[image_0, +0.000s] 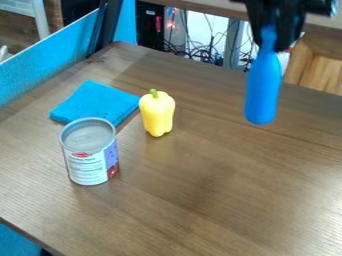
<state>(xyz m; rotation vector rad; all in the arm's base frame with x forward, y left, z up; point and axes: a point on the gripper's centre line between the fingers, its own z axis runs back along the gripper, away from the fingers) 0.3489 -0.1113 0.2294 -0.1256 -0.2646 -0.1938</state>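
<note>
Gripper (272, 42) over table's (234, 200) far edge, toward right corner | pinching blue object (261, 92) — narrow end up, hanging | cloth (93, 101) near left edge | can (89, 155) before cloth, upright | pepper (157, 114) — right of cloth, upright

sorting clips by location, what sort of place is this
Likely a robotics lab or workshop: a black two-finger robot gripper holds a smooth blue bottle-shaped object over a brown wood-grain table, with tangled dark cables behind.

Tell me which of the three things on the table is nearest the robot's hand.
The yellow, green-stemmed pepper; the can and blue cloth sit farther from the hand.
</note>
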